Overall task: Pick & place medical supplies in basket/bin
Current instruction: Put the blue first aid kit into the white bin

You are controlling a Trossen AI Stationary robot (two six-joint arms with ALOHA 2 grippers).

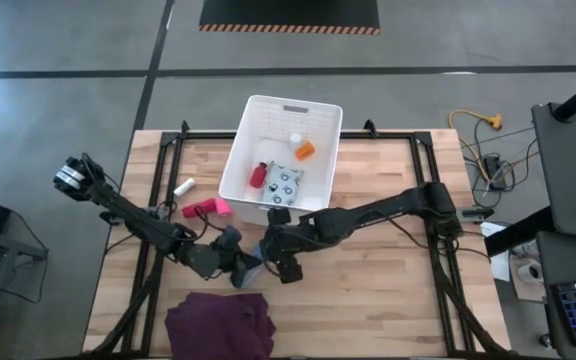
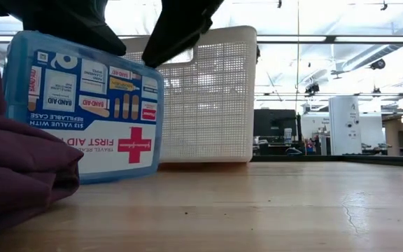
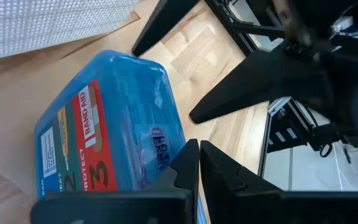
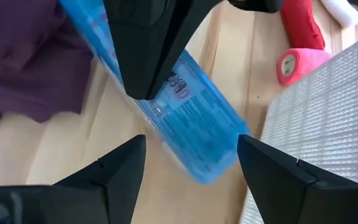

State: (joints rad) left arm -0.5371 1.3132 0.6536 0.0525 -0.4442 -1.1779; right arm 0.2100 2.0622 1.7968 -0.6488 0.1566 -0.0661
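The blue first-aid pouch (image 2: pixel 82 105) with a red cross stands on one long edge on the table, its print upside down, next to the purple cloth (image 2: pixel 12 168). My left gripper (image 3: pixel 197 149) is shut, with its tips at the pouch (image 3: pixel 104 124). My right gripper (image 4: pixel 191 162) is open above the pouch (image 4: pixel 197 130), one finger on either side, not plainly touching it. The white basket (image 1: pixel 283 110) holds a red bottle (image 1: pixel 258 175), an orange box (image 1: pixel 305 150) and a patterned pouch (image 1: pixel 285 183). The pink-red tube (image 1: pixel 200 209) and the white vial (image 1: pixel 183 187) lie on the table left of the basket. My left gripper has its shut fingertips (image 4: pixel 143 87) against the pouch's upper edge (image 4: pixel 166 99), slanting down from the table's left side. It pinches nothing. The pouch stays on its lower long edge (image 2: pixel 110 173) on the table, slightly tilted.
The purple cloth (image 1: pixel 218 325) lies crumpled at the table's near edge, just in front of the pouch. The basket's perforated wall (image 2: pixel 208 98) stands close behind the pouch. Bare wood stretches to the right (image 2: pixel 313 203). Both arms crowd the same spot (image 1: pixel 258 255).
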